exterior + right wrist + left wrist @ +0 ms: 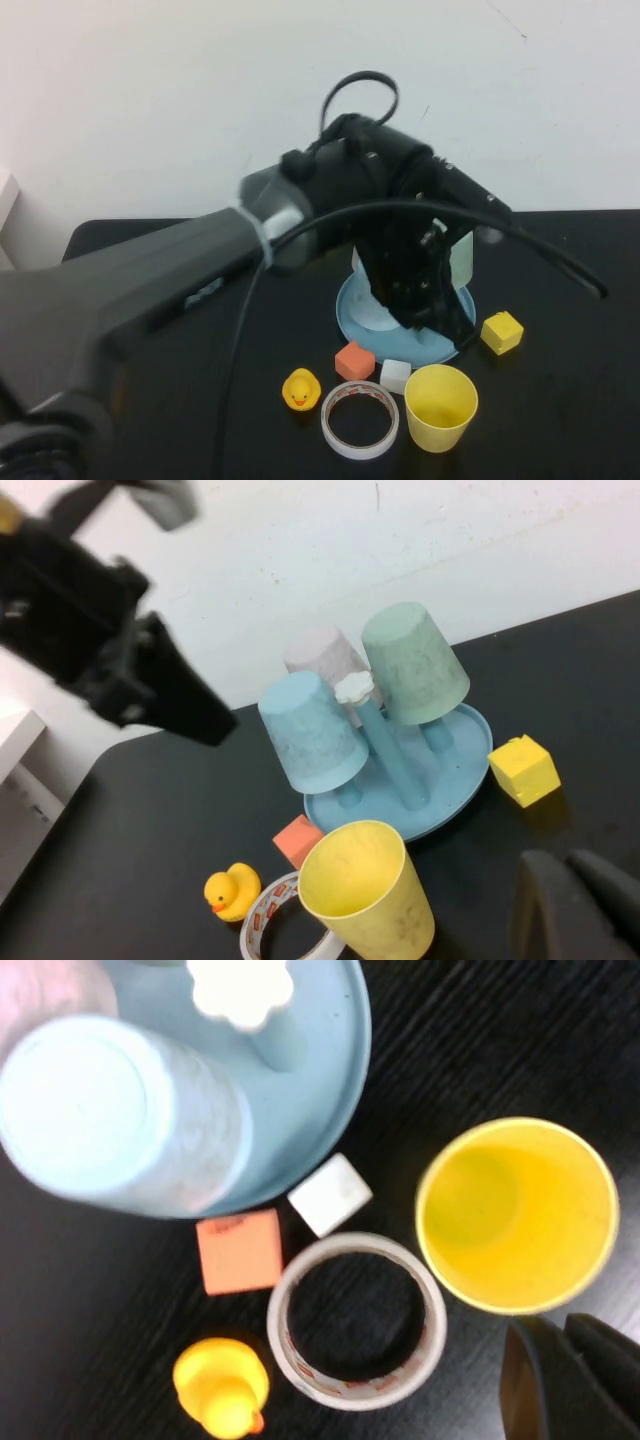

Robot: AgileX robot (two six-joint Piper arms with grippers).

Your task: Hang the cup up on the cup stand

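Closest to my high camera is the left arm [130, 290], a broad black mass sweeping in from the near left. Its left gripper [440, 320] hangs over the cup stand, fingers pressed together on nothing, above and just behind the cup.

The cup [440, 405] is a plain yellow tumbler of smooth plastic, tapered, standing upright with its mouth open on the black wood-grained table [560, 400], near the front edge and just in front of the cup stand [350, 312]. That stand is a round light-blue plastic tray with upright blue pegs, one topped by a white flower-shaped cap [354, 688]. Three cups sit upside down on its pegs: a light blue cup [312, 735], a pale green cup [415, 662] and a pinkish one [322, 652], all matte and faintly speckled.

A roll of clear tape [359, 419] lies flat beside the cup. Just behind it are a white cube [395, 376] and an orange cube [354, 361], with a rubber duck [301, 389] to the left. A yellow cube [502, 332] sits right of the stand.

The right gripper [580, 905], jaws together, shows only in its own wrist camera, near the cup.
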